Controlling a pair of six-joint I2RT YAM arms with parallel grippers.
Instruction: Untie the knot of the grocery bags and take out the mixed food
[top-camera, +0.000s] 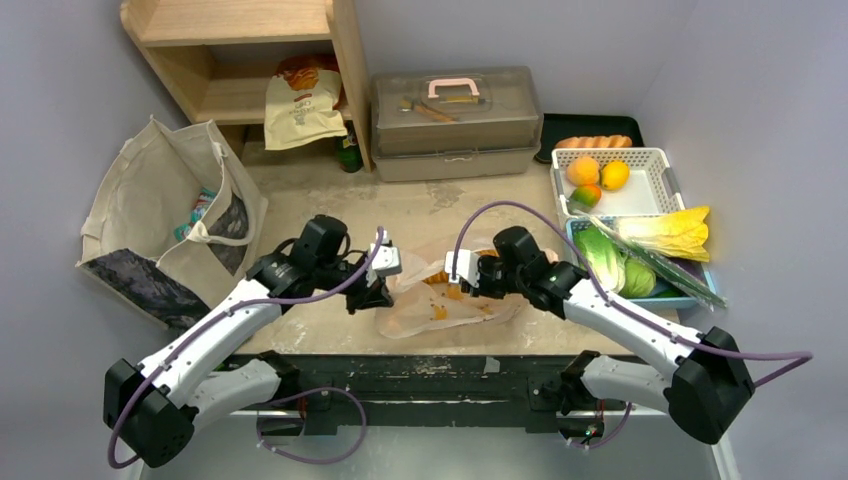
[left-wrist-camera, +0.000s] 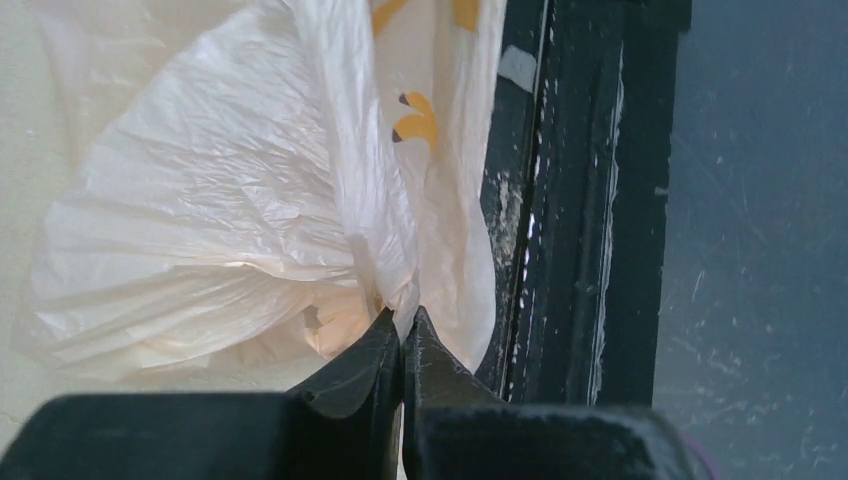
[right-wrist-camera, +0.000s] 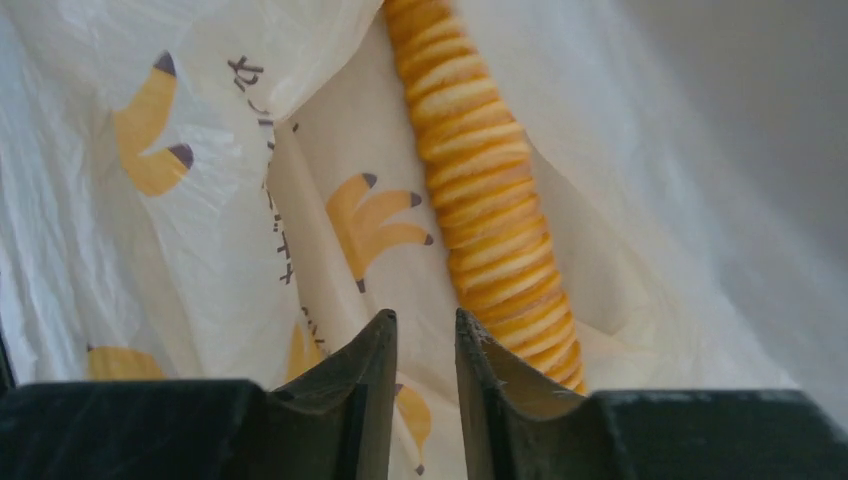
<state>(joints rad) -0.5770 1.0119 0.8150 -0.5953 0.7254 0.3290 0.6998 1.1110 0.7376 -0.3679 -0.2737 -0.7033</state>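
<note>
Grocery bags (top-camera: 452, 306) pinched in left tool (left-wrist-camera: 402, 332), right tool (right-wrist-camera: 425, 320) opposite

**Three cameras, one bag in common**

The top external camera looks down from above and behind the arm bases, far enough off to show the whole beige worktop (top-camera: 420, 215). The left wrist camera peers past its own black left fingers (left-wrist-camera: 350, 385), pressed close to the thin pale-orange plastic bag (left-wrist-camera: 230, 200) and the worktop's black near rail (left-wrist-camera: 560, 200). The right wrist camera, equally close behind the right fingers (right-wrist-camera: 365, 390), faces that bag's banana-printed side. All three views share the bag.
</note>
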